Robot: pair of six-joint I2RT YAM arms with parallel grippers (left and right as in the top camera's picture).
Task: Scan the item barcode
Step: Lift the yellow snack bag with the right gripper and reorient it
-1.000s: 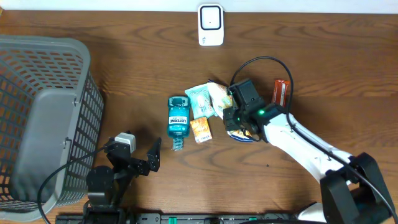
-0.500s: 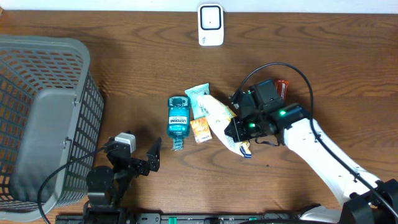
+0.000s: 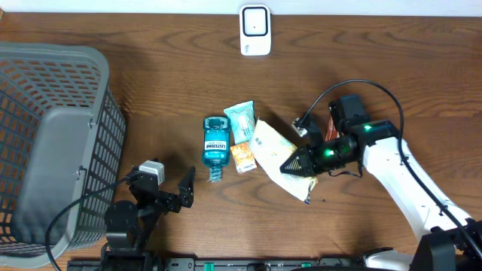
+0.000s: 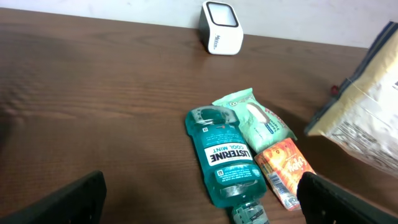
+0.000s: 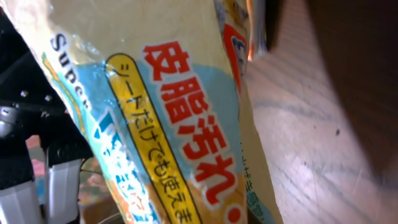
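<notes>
Packet (image 3: 275,154), cream with printed face, hangs tilted above the desk (image 3: 151,75), gripped at its right end by the closed jaws of the right gripper (image 3: 297,164). Just to its left lie a mouthwash bottle (image 3: 215,143), wipes pack (image 3: 242,120) and orange box (image 3: 242,156). Scanner (image 3: 255,30) stands well apart at the far edge. Left gripper (image 3: 166,184): jaws wide apart, empty.

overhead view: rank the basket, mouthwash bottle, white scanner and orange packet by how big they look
1. basket, by far
2. mouthwash bottle and white scanner: too alike to rank; bottle longer, scanner wider
3. orange packet, smallest
</notes>
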